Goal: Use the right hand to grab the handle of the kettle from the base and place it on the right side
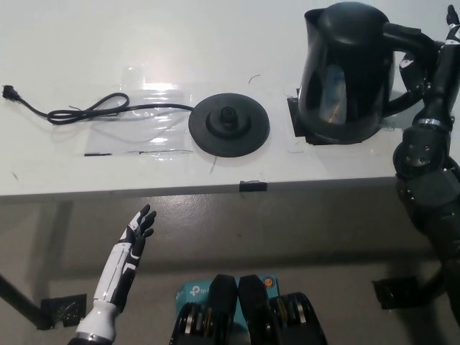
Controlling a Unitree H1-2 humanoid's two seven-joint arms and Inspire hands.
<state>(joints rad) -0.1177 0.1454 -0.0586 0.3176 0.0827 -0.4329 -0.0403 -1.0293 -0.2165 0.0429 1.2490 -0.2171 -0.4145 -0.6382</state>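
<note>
Now, glossy black electric kettle [347,75] stands upright on the white tabletop [180,43] at far right, over a black tape-marked square [305,129], well apart from its round black power base [228,124], which lies flat near table centre w/ nothing on it. Base's black cord [86,110] runs left across a clear plastic sheet [140,118] taped to the table and ends in a plug [8,91] at the left edge. A short black tape strip [252,186] marks the table's front edge below the base.

Black right hand [435,61] is up beside the kettle's curved handle [410,43], at the picture's right edge; black forearm rises to it from lower right. Hand is partly cut off by the frame & dark against the dark handle, but its fingers are open, not wrapped round the handle.

White left hand [138,226] rests low at lower left, below the table edge, fingers spread apart & straight, holding nothing.
</note>
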